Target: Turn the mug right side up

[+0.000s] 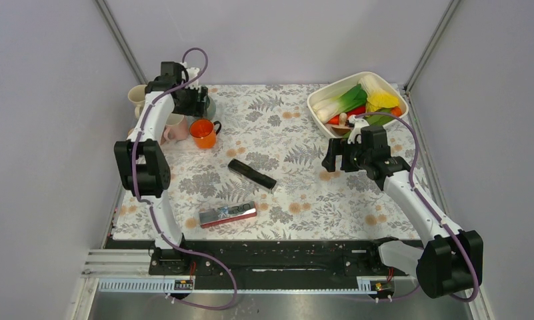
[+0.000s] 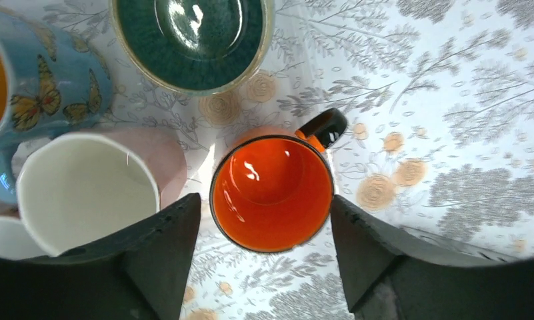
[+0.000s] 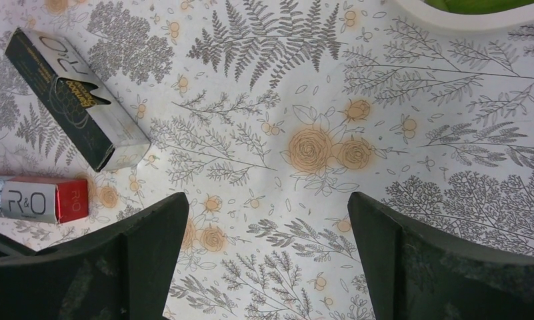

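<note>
Left wrist, orange mug (image 2: 271, 195), blue mug (image 2: 47, 93) cropped

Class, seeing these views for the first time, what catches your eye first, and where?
The orange mug stands upright at the far left, below the open fingers of the left gripper, among other cups. At the far right, a white dish brims with colourful vegetables. A black box and a red and silver box lie mid-table.

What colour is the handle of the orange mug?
The handle of the orange mug is black. The left wrist view shows it best.
</note>
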Motion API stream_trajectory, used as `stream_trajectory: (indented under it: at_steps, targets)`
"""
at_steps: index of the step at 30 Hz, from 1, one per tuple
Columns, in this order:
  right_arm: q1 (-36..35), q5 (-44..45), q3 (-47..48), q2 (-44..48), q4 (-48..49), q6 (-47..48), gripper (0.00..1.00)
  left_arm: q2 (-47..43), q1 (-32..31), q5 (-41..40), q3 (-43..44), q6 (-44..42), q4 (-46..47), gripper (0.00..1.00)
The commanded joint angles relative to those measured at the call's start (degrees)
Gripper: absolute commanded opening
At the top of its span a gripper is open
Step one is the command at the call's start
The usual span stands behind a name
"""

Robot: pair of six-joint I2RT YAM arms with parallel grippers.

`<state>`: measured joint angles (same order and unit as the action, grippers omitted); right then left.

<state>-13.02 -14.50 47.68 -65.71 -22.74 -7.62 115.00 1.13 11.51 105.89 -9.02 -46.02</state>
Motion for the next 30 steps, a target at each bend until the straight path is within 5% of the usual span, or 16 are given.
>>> stream_trajectory:
  at_steps: [1,4,14,20,25,30]
  targets:
    - [0.34,7.12,2.34,0.37,2.44,-2.15,1.0,-9.49,-0.19,2.16,2.92,2.59,0.42,0.81]
    - [1.5,10.67,0.94,1.46,6.16,-4.57,0.99,-17.11,-0.24,1.3,-3.6,4.5,4.28,0.99]
    - [4.64,28.4,-4.57,5.48,16.04,-6.65,1.0,-47.31,0.17,-7.64,-43.57,1.24,14.21,0.99]
    - [4.65,28.88,-13.6,10.98,26.89,-6.95,0.99,-68.41,2.25,-7.95,-66.63,-4.63,14.75,0.99]
    - [4.67,30.05,-16.85,11.05,28.51,-7.81,0.99,-82.38,2.29,-10.63,-76.56,-3.43,22.02,0.99]
    - [4.67,28.29,-15.68,9.45,28.63,-8.55,1.0,-81.06,2.28,-17.9,-79.72,1.53,27.18,0.99]
